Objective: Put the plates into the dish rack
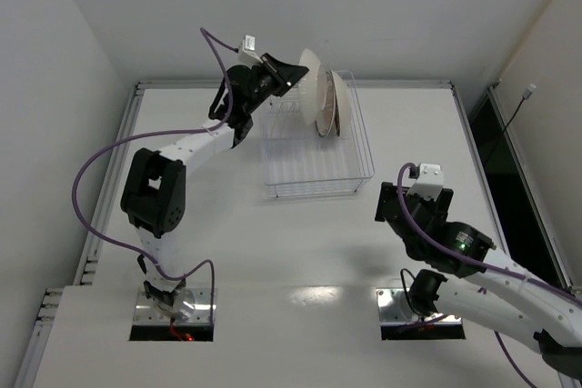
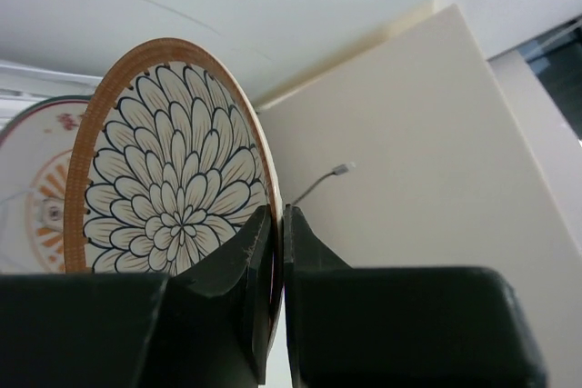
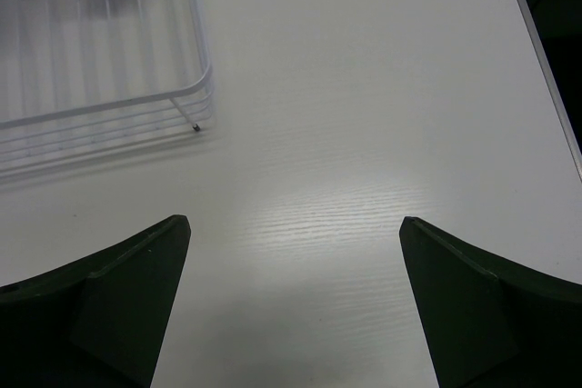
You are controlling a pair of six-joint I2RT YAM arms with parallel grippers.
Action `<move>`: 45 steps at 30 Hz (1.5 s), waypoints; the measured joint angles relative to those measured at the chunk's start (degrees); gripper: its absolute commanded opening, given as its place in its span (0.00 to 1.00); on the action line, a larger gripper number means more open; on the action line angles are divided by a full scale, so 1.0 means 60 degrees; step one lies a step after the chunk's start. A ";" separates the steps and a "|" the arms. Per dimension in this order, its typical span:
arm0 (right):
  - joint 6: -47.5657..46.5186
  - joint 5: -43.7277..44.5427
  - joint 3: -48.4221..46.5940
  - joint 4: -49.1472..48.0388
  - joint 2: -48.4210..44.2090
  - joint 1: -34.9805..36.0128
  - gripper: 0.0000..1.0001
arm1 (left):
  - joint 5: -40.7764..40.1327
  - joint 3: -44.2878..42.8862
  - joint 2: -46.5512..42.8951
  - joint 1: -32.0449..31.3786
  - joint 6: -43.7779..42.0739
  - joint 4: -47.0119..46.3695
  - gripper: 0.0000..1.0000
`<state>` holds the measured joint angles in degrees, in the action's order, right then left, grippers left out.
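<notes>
The left gripper (image 2: 277, 220) is pressed together on the rim of the petal plate (image 2: 173, 188), with one finger on the patterned face and one on the back. The plate stands on edge above the far end of the rack (image 1: 318, 193), toward its left side. Its face is roughly parallel to the sunburst plate (image 2: 41, 197), which is already upright in the rack just beside it. The plate's plane runs from the rack's near end to its far end, and the gripper holds it from the rack's left. Whether the lower edge has entered a slot cannot be told. The coming move probably depends on the free slot lying directly below the held rim, so the likely path is a straight descent with the plate kept vertical. The right gripper (image 3: 293, 222) is spread wide and empty over the table (image 3: 364, 88), off the rack's near right corner and farther from the plate than the left.
</notes>
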<state>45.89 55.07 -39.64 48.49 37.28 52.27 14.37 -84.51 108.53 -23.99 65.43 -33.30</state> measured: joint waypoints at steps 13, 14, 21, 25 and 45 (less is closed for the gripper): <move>0.0000 -0.0004 0.0000 -0.0044 0.0015 0.0000 1.00 | -0.1745 0.0499 -0.0015 -0.0423 -0.0852 0.0882 0.00; -0.0007 -0.0004 0.0000 -0.0062 0.0015 0.0000 1.00 | -0.1814 0.0561 -0.0015 -0.0437 -0.0838 0.0820 0.00; -0.0073 -0.0007 0.0000 -0.0073 0.0087 0.0000 1.00 | -0.2422 0.0998 -0.0015 -0.0594 -0.0823 0.0612 0.00; -0.0076 -0.0007 0.0000 -0.0073 0.0117 0.0000 1.00 | -0.2936 0.1002 -0.0015 -0.0889 -0.1064 0.0503 0.00; -0.0142 -0.0036 0.0000 -0.0091 0.0102 0.0146 1.00 | -0.5085 -0.1169 0.1184 -0.1807 -0.2320 0.1483 0.01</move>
<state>45.04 54.85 -39.64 47.94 37.89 53.15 -16.14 -91.53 115.63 -34.83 51.51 -24.40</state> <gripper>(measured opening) 1.001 0.044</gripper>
